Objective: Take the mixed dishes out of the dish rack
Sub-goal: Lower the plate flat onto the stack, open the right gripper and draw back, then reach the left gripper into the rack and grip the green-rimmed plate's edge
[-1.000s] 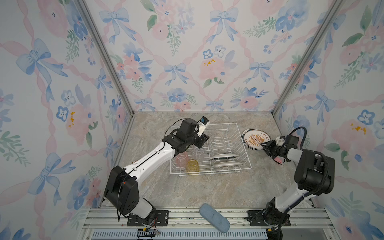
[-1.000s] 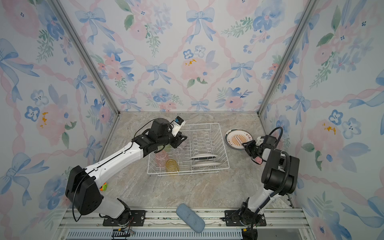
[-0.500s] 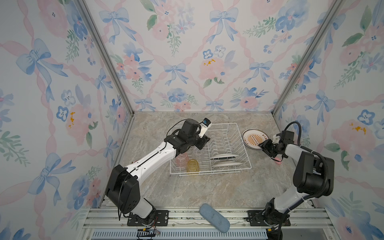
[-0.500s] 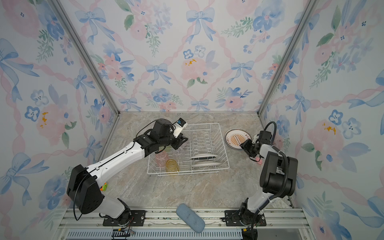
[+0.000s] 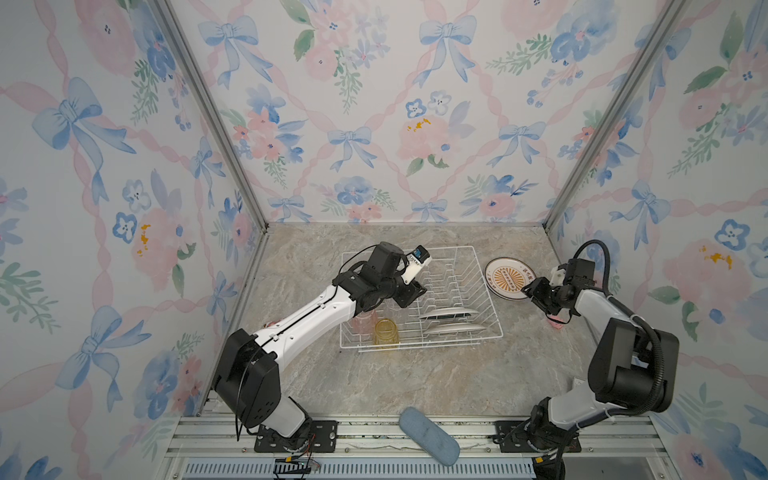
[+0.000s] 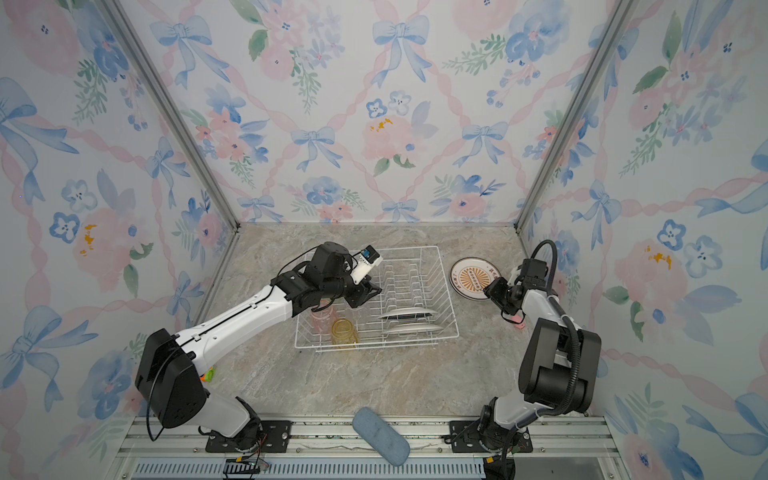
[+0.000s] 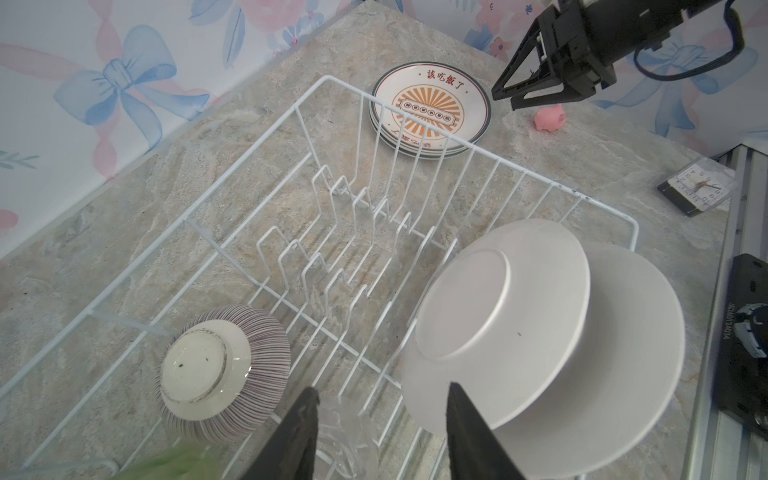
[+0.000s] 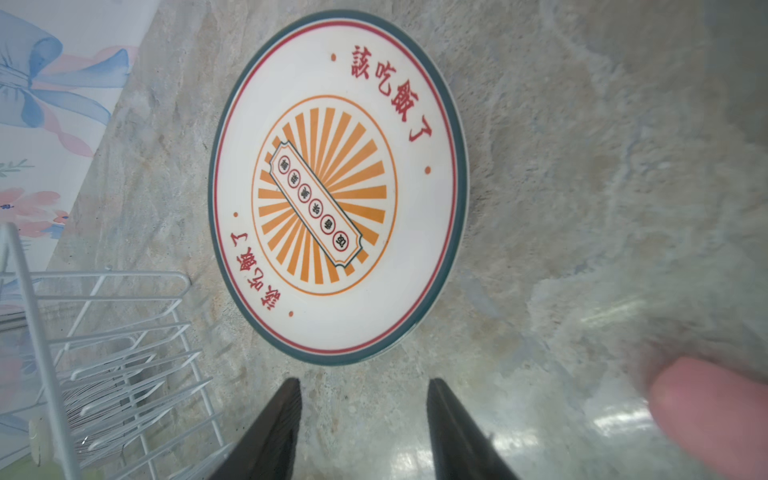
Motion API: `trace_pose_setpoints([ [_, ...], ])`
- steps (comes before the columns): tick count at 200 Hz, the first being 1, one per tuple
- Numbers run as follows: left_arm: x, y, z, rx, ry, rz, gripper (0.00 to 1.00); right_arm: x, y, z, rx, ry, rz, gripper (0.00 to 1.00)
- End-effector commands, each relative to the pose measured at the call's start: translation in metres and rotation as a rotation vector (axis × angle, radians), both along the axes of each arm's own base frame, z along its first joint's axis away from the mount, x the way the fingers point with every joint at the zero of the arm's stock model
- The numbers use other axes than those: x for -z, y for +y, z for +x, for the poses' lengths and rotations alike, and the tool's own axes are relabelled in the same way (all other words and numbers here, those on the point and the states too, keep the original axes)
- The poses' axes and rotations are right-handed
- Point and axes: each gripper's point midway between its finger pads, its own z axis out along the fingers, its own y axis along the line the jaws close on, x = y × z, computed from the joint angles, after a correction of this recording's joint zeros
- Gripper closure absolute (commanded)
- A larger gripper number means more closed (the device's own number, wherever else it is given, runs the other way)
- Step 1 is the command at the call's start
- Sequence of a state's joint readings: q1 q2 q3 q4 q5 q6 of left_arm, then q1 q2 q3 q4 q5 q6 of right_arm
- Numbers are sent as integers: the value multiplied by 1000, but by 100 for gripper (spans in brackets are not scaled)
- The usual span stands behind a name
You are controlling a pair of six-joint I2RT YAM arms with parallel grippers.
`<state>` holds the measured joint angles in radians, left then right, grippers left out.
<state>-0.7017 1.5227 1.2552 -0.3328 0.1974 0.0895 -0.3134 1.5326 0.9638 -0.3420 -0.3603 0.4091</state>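
The white wire dish rack [image 5: 488, 291] stands mid-table. In it are two plates [image 7: 503, 328] on edge, an upturned striped bowl [image 7: 224, 370], and green [image 7: 166, 461], pink [image 5: 365, 322], yellow [image 5: 386, 332] and clear [image 7: 345, 440] tumblers. My left gripper [image 7: 382, 399] hangs open over the rack's left half, with the clear tumbler low between its fingers and apart from one of them. A stack of printed plates [image 8: 338, 187] lies flat on the table right of the rack. My right gripper [image 8: 361, 390] stands open and empty just short of that stack's rim.
A small pink toy [image 5: 557, 322] lies close in front of the right gripper. A blue oblong pad [image 5: 430, 434] rests on the front rail. A small clock [image 7: 698, 191] sits near the table's front right edge. Patterned walls close in on three sides.
The left gripper has shifted slightly to the right over the rack. The right wrist has swung a little toward the back while its jaws stay by the plate stack.
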Motion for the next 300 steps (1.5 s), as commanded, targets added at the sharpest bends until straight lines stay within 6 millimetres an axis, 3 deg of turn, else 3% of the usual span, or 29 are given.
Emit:
trace_pose_setpoints([
  [1, -4, -12, -12, 53, -49, 47, 53, -28, 14, -13, -57, -30, -47, 45],
  [23, -5, -23, -26, 80, -134, 140, 47, -53, 36, -24, -126, -71, -96, 43],
  [54, -10, -40, -40, 129, -192, 171, 50, -83, 58, -34, -183, -140, -131, 41],
  [100, -2, -56, -46, 175, -215, 256, 49, -107, 76, -39, -230, -196, -138, 41],
  [118, 5, -63, -47, 199, -203, 283, 54, -111, 77, -40, -234, -207, -137, 41],
  [140, 10, -70, -48, 221, -178, 296, 70, -113, 78, -42, -237, -216, -141, 40],
  [227, 29, -83, -57, 293, -152, 360, 65, -111, 80, -40, -247, -224, -132, 40],
  [300, 43, -87, -47, 298, -164, 428, 66, -108, 77, -40, -239, -229, -119, 40],
])
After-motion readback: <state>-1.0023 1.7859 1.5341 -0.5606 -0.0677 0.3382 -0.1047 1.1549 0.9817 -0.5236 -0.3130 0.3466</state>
